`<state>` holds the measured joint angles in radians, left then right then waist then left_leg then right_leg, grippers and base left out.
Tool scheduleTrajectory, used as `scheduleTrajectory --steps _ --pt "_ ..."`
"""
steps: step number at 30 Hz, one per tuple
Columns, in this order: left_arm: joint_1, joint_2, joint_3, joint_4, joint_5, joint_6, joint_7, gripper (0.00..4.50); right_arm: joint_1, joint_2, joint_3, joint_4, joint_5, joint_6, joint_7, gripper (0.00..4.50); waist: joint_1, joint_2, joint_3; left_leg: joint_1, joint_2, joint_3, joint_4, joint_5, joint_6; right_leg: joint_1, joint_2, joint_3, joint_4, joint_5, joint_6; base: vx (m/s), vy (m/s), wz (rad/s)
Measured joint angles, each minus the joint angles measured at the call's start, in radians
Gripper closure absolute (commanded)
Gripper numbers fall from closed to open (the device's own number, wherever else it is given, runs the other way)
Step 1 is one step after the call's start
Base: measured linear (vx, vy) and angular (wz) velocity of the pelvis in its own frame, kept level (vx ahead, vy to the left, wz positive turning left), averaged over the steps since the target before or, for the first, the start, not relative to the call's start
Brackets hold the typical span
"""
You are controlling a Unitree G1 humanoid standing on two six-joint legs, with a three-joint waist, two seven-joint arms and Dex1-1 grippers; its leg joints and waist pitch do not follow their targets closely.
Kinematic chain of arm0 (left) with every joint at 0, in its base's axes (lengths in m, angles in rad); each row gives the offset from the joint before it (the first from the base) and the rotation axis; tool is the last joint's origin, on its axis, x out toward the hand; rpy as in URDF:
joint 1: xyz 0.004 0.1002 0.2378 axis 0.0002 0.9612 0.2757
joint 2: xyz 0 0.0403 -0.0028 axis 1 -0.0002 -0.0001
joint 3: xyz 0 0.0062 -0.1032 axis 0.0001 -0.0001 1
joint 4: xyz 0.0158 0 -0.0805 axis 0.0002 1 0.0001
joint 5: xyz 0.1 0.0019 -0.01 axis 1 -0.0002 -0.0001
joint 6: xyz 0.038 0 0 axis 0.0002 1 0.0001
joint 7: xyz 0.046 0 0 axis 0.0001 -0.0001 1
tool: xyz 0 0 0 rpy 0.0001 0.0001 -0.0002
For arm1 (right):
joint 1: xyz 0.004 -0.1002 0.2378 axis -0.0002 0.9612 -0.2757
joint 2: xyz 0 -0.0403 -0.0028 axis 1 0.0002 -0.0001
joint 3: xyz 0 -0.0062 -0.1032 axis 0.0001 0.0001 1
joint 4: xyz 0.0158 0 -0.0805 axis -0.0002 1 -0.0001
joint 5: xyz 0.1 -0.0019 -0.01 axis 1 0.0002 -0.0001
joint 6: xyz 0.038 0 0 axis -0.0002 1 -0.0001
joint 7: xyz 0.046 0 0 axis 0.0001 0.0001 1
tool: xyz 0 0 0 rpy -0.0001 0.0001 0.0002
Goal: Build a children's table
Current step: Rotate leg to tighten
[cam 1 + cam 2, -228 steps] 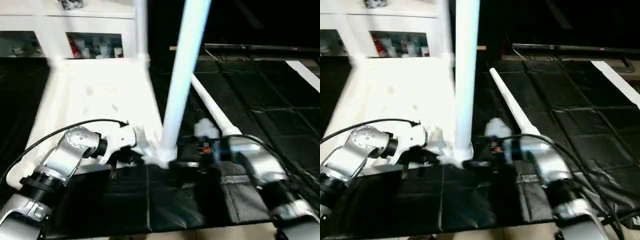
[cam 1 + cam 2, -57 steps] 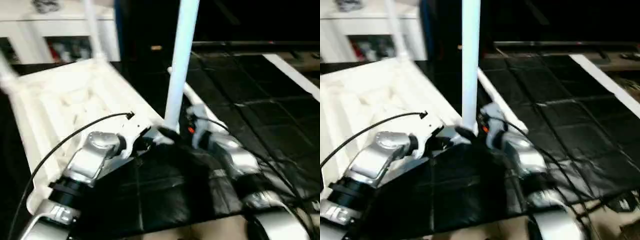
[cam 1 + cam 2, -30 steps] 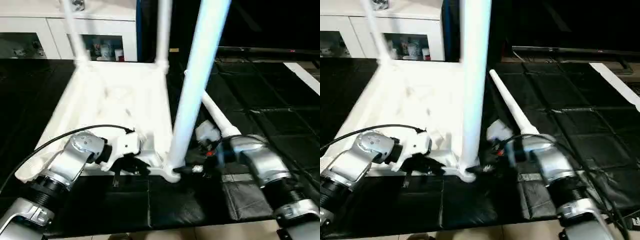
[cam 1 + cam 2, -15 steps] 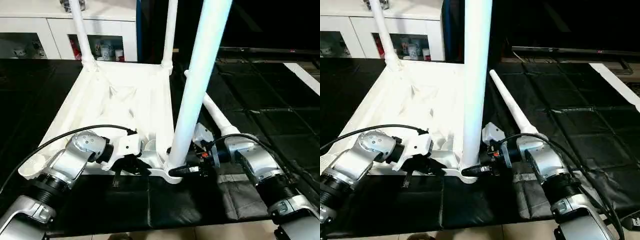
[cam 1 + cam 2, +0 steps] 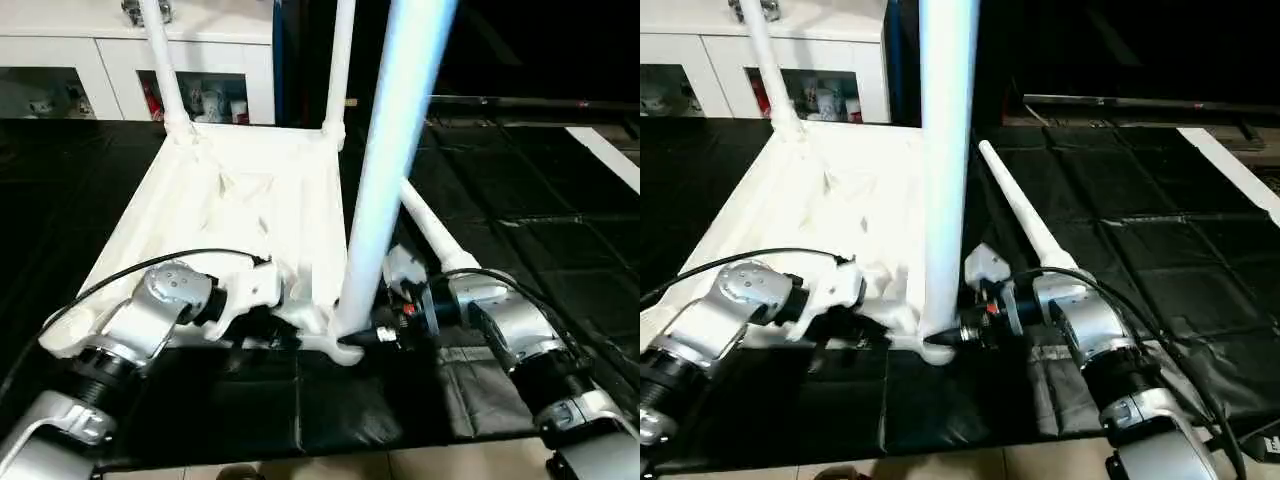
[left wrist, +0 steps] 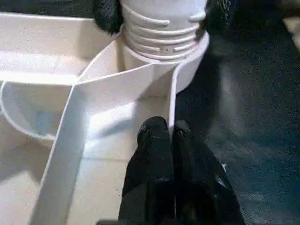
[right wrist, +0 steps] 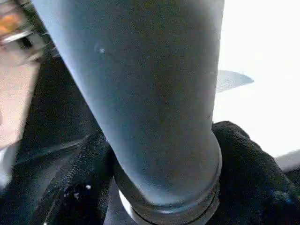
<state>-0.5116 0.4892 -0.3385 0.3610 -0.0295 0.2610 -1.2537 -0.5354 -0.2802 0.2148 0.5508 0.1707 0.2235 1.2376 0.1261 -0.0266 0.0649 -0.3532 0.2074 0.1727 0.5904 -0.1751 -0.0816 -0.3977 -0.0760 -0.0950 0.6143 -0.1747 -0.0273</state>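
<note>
right gripper [image 5: 962,337] has closed in on the base of the near leg [image 5: 390,170] since a second ago; its fingers [image 7: 243,159] now sit either side of the tube, looks like a clasp. left gripper [image 6: 162,133] pressed together, tips pinching the thin edge wall of the top [image 5: 240,190] by the corner socket [image 6: 164,44] (bracing it). top lies underside up on the black mat; two far legs in, one leg [image 5: 1025,225] loose beside it. next is probably twisting this leg home.
</note>
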Motion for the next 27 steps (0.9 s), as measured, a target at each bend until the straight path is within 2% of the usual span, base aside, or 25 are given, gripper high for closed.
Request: scheduleTrajectory --steps 3,5,8,11,16,18,21,27 --pt "0.000 -0.054 0.047 -0.007 -0.002 0.122 0.121 4.50 -0.003 0.070 -0.061 0.034 -0.012 0.007 -0.186 1.76 -0.034 0.000 0.000 0.001 0.000 0.000 0.001 0.000 -0.001 0.000 0.000 0.000 0.000 0.000 0.000 0.000 0.000 0.00" --pt "0.000 -0.086 0.065 -0.018 -0.003 0.180 0.182 4.50 -0.014 0.098 -0.084 0.055 -0.015 0.009 -0.275 1.76 -0.046 0.000 0.000 0.001 0.000 -0.001 0.000 0.000 -0.001 -0.001 0.000 0.000 -0.001 0.000 -0.001 0.000 0.000 0.00" --pt "-0.008 -0.175 0.123 -0.031 0.023 0.293 0.351 4.50 -0.083 0.195 -0.142 0.136 -0.042 0.032 -0.510 1.77 -0.072 0.003 -0.002 0.002 -0.001 -0.001 0.000 0.000 -0.001 -0.002 0.000 0.000 -0.001 0.000 0.000 0.000 0.000 0.00" --pt "-0.010 -0.219 0.137 -0.057 0.027 0.354 0.436 4.50 -0.113 0.225 -0.161 0.164 -0.056 0.035 -0.605 1.77 -0.073 0.004 -0.002 0.001 -0.001 -0.001 -0.002 0.000 -0.001 -0.003 0.000 0.000 -0.001 0.000 0.000 0.000 0.000 0.00" --pt "-0.010 -0.227 0.141 -0.076 0.027 0.368 0.463 4.50 -0.127 0.234 -0.162 0.177 -0.068 0.010 -0.632 1.77 -0.071 0.003 -0.002 -0.003 -0.001 0.000 -0.007 -0.002 -0.002 -0.006 0.001 0.000 -0.002 -0.001 -0.004 0.013 -0.002 0.00" --pt "-0.010 -0.226 0.139 -0.079 0.032 0.369 0.463 4.50 -0.127 0.236 -0.166 0.178 -0.067 0.008 -0.631 1.07 -0.071 0.003 -0.002 -0.003 -0.001 0.000 -0.007 -0.002 -0.002 -0.006 0.001 0.000 -0.001 -0.001 -0.004 0.000 0.000 0.00" --pt "-0.010 -0.224 0.137 -0.081 0.035 0.369 0.463 4.50 -0.125 0.243 -0.167 0.179 -0.069 0.006 -0.627 1.01 -0.072 0.003 -0.002 -0.003 0.000 0.000 -0.006 -0.002 -0.002 -0.006 0.001 0.000 -0.001 0.000 -0.005 0.000 0.000 0.00" --pt "-0.006 -0.168 0.103 -0.085 0.024 0.327 0.378 4.50 -0.055 0.208 -0.158 0.099 -0.048 0.002 -0.511 0.38 -0.064 0.003 -0.002 0.000 0.000 -0.001 -0.005 -0.002 -0.002 -0.006 0.001 0.000 -0.002 0.000 -0.005 0.000 0.000 0.00"
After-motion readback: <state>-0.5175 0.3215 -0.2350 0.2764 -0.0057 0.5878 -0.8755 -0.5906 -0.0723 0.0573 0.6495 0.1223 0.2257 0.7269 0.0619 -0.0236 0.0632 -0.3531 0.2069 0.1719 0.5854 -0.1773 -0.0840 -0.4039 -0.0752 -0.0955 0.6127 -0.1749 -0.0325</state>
